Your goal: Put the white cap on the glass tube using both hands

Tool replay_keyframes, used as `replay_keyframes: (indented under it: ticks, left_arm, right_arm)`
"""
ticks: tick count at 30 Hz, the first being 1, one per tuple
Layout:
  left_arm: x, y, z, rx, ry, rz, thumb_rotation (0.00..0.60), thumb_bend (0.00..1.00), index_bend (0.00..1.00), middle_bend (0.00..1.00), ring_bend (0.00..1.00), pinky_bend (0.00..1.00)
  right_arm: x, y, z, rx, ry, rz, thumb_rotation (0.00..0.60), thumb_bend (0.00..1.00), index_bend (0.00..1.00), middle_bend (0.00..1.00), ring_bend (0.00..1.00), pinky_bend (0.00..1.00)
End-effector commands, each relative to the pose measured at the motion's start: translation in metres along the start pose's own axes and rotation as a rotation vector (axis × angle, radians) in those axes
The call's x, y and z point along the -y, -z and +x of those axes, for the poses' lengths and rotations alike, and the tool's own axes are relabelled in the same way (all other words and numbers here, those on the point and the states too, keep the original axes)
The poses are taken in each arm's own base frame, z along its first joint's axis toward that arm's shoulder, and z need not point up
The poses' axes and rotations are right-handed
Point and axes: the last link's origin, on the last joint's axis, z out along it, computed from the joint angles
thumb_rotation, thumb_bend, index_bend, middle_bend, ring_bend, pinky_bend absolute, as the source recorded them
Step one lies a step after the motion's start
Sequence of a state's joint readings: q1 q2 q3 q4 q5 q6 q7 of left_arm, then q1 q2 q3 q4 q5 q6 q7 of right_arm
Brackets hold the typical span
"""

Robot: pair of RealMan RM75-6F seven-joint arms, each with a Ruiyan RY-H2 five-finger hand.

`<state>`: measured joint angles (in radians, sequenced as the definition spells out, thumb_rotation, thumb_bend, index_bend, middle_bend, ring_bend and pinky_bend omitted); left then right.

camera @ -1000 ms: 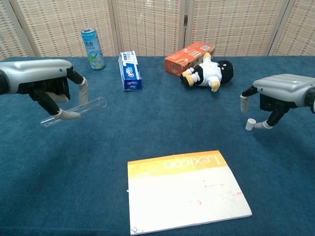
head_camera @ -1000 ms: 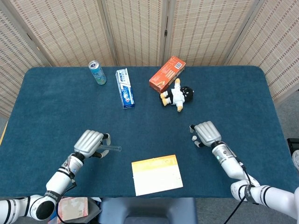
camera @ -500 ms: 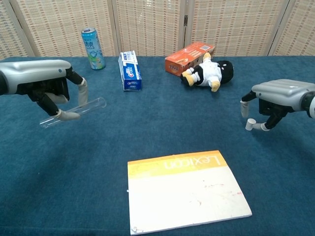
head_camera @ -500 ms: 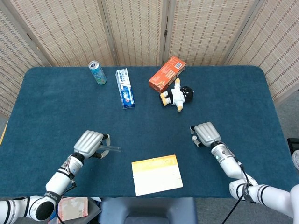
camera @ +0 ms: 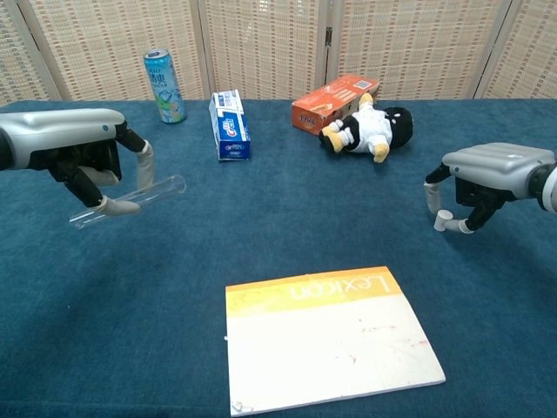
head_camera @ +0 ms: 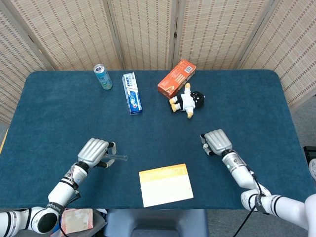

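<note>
Hands (camera: pixel 74 148) (camera: pixel 492 174) well apart, over table middle

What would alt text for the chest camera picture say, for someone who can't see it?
Over a blue table, the left robot hand holds a clear glass tube nearly level, while the right robot hand holds a small white cap, far apart. A Lexicon booklet lies in front; a can, toothpaste box, orange box and plush toy sit behind.

silver-backed hands (camera: pixel 65 139), white arms (head_camera: pixel 64 186); black cable (head_camera: pixel 249 217)

Screened-off test bench: woven partition panels (head_camera: pixel 148 29), blue-clothed table (head_camera: pixel 237 98).
</note>
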<state>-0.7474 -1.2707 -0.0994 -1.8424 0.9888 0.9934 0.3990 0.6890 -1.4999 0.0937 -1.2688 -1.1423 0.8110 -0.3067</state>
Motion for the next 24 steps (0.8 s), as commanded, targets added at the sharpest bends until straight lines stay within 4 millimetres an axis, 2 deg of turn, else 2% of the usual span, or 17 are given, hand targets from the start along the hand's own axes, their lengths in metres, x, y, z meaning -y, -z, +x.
replay_keyframes:
  ticks: [1,6,17,24]
  left_arm:
    - [0.0,0.0,0.0,0.001,0.0,0.001,0.6,0.4,0.57,1.0,1.0,1.0]
    - [0.0,-0.001,-0.001,0.003,0.001,0.0,0.6,0.4,0.57,1.0,1.0,1.0]
    - [0.002,-0.002,-0.001,0.008,0.001,0.005,0.6,0.4,0.57,1.0,1.0,1.0]
    - [0.002,-0.006,0.008,-0.014,0.014,0.005,0.6,0.4,0.57,1.0,1.0,1.0]
  right_arm:
    - [0.0,0.0,0.0,0.0,0.001,0.0,0.6,0.31,0.45,1.0,1.0,1.0]
    - [0.001,-0.001,0.001,-0.001,0.001,0.002,0.6,0.32,0.46,1.0,1.0,1.0]
    - [0.0,0.001,0.001,0.006,-0.004,-0.006,0.6,0.38,0.54,1.0,1.0,1.0]
    - [-0.003,0.01,0.02,-0.027,-0.055,-0.003,0.6,0.44,0.58,1.0,1.0,1.0]
